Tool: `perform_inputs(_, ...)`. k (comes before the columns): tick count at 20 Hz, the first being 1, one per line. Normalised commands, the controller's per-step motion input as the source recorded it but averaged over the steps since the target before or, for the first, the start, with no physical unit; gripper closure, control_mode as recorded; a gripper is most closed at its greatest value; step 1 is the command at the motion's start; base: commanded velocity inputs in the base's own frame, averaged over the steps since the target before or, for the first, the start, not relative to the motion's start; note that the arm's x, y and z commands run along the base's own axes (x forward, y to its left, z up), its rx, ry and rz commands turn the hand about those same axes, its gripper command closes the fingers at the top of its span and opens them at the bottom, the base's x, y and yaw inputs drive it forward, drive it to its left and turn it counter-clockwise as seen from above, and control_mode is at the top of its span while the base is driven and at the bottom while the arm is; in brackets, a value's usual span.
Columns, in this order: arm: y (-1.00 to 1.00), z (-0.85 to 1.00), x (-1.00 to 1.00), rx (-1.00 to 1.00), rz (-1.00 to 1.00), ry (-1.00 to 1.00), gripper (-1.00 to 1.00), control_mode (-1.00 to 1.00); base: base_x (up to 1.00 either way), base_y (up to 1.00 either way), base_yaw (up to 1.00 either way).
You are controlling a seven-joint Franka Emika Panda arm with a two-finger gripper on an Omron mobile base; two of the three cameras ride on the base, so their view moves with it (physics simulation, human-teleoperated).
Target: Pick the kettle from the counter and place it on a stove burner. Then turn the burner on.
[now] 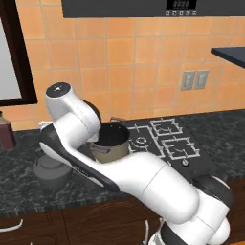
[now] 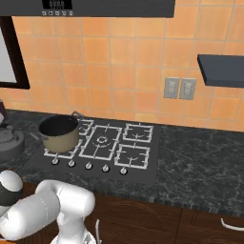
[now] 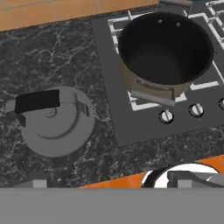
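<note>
Kettle (image 3: pixel 57 120), squat grey metal, rests on speckled stone counter (image 3: pixel 57 57); pincer (image 3: pixel 109 183) spread wide.

You see a kettle (image 3: pixel 54 124) of matt grey metal with a black handle, on a counter (image 3: pixel 52 57) of dark speckled stone. The pot (image 3: pixel 164 57) has tan metal sides and a black inside. The cooktop (image 2: pixel 143 171) is smooth black glass with pale wire grates.
</note>
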Motion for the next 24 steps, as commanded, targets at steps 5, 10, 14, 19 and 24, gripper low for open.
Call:
perform_inputs(5, 0.18, -0.48, 0.28, 0.13, -0.25, 0.0, -1.0, -1.0, 0.0, 0.0, 0.0)
perform_inputs(10, 0.02, -0.5, 0.33, 0.19, -0.3, 0.0, -1.0, -1.0, 0.0, 0.0, 0.0)
perform_inputs(14, 0.07, -0.4, 0.26, 0.17, -0.34, 0.0, -1.0, -1.0, 0.0, 0.0, 0.0)
perform_inputs(19, 0.56, -0.05, 0.1, 0.04, -0.37, -0.02, -1.0, -1.0, 0.0, 0.0, 0.0)
perform_inputs(24, 0.51, -0.01, 0.09, 0.0, -0.26, 0.0, -1.0, -1.0, 0.0, 0.0, 0.0)
